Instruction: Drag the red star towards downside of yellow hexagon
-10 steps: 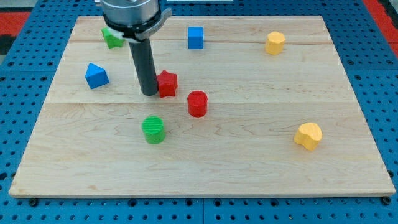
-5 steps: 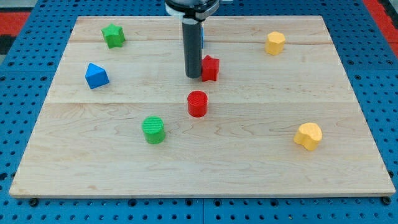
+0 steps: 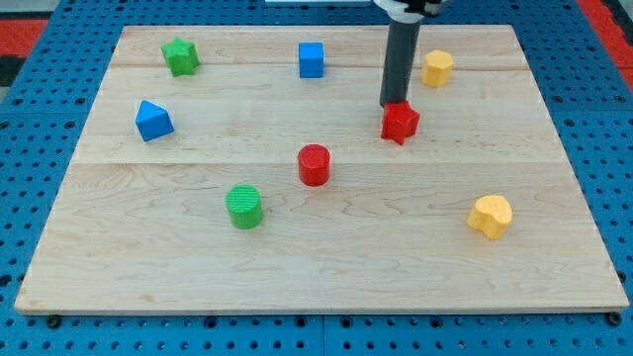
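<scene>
The red star (image 3: 400,123) lies on the wooden board right of centre, below and to the left of the yellow hexagon (image 3: 437,68) near the view's top right. My tip (image 3: 395,106) touches the star's upper left edge. The dark rod rises from there to the view's top, just left of the hexagon.
A red cylinder (image 3: 314,164) stands left of and below the star. A blue cube (image 3: 312,59) is at the top centre, a green star (image 3: 180,55) at the top left, a blue block (image 3: 152,120) at the left, a green cylinder (image 3: 243,207) lower left, a yellow block (image 3: 490,216) lower right.
My tip has moved to the view's right, pushing the red star with it from left of centre to below and left of the yellow hexagon. The other blocks have not moved.
</scene>
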Motion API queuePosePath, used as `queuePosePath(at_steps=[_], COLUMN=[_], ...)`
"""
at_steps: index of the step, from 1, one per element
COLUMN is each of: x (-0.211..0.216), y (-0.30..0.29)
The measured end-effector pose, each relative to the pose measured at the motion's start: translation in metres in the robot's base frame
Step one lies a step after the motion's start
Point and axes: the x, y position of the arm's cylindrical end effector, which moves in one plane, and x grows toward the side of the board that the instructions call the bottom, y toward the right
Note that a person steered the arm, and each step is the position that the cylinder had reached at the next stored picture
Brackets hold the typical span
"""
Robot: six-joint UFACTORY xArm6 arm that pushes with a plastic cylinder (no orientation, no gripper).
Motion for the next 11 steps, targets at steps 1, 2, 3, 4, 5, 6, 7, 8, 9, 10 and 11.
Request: queuePosePath(at_steps=[1, 2, 3, 4, 5, 6, 7, 8, 9, 10, 11], x=[0.021, 0.042, 0.057, 0.057, 0.067, 0.067, 0.067, 0.067, 0.067, 0.082, 0.112], y=[-0.036, -0.057, -0.012, 0.024, 0.018, -0.002, -0.022, -0.035, -0.036, -0.032, -0.030])
